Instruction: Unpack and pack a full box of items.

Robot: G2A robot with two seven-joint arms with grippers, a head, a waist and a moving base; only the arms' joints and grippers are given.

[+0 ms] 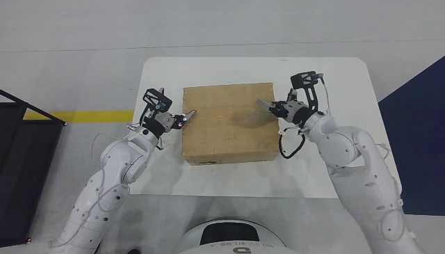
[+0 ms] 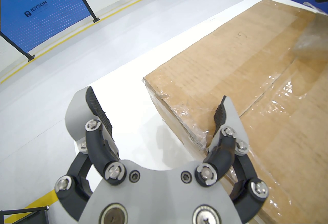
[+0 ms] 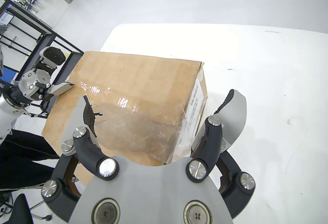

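A closed brown cardboard box (image 1: 229,122) sits mid-table, its top seam sealed with clear tape (image 3: 133,122). My left gripper (image 1: 182,117) hangs open at the box's left edge, one finger over the top (image 2: 223,112) and the other (image 2: 94,107) over bare table beside the box. My right gripper (image 1: 273,108) stands open over the box's right end (image 3: 159,104), one finger above the taped top, the other outside the right side. The box (image 2: 246,76) is shut and its contents are hidden. In the right wrist view the left gripper (image 3: 60,87) touches the far edge of the box.
The white table (image 1: 327,80) has bare room behind and right of the box. A black metal rack (image 1: 21,156) stands on the floor to the left. Blue partition panels (image 2: 43,7) line the room behind.
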